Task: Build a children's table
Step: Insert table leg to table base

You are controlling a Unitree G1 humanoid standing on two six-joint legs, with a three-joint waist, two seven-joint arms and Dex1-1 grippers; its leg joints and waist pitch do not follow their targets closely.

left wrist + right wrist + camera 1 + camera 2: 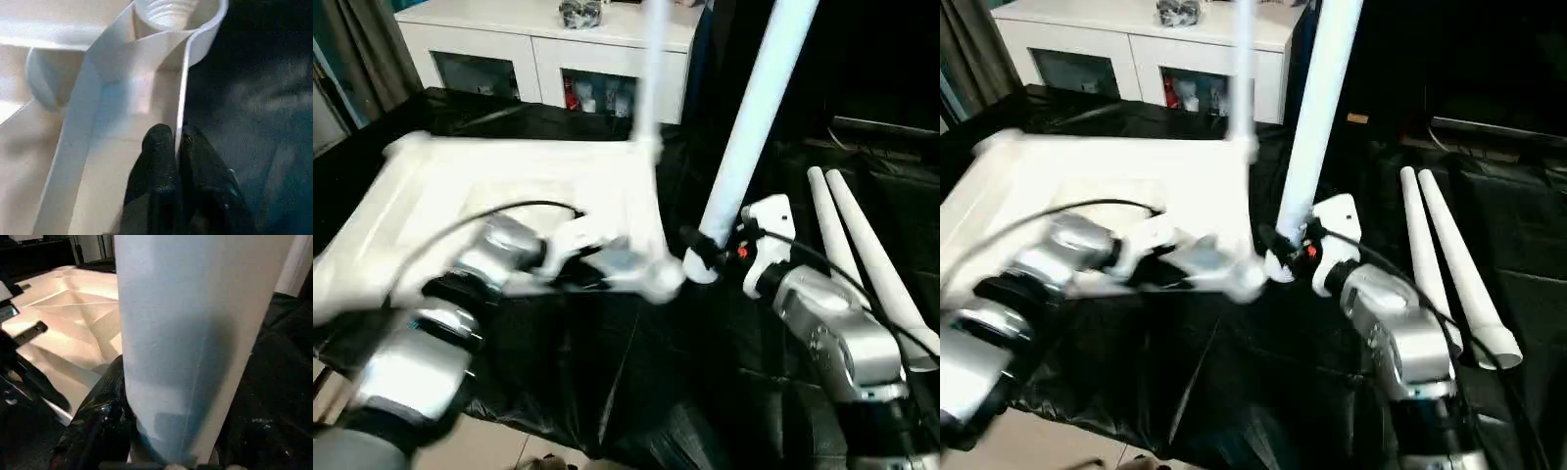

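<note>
Left wrist view: left gripper (177, 147) jaws pinch the tabletop (112, 98) rim
Right gripper (700, 257): jaws hold a leg (749, 127) upright; keep it plumb over the socket (166, 12)

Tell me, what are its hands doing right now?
Left gripper pinches tabletop rim. Right gripper holds one leg upright. Two spare legs lie aside.

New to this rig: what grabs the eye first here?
The long white tube leg held upright in the right gripper, at centre. Left of it, the white plastic rectangular tabletop lies underside up on the black sheet, the left gripper pinching its thin side wall below a round corner socket. Two more white tube legs lie at right.
</note>
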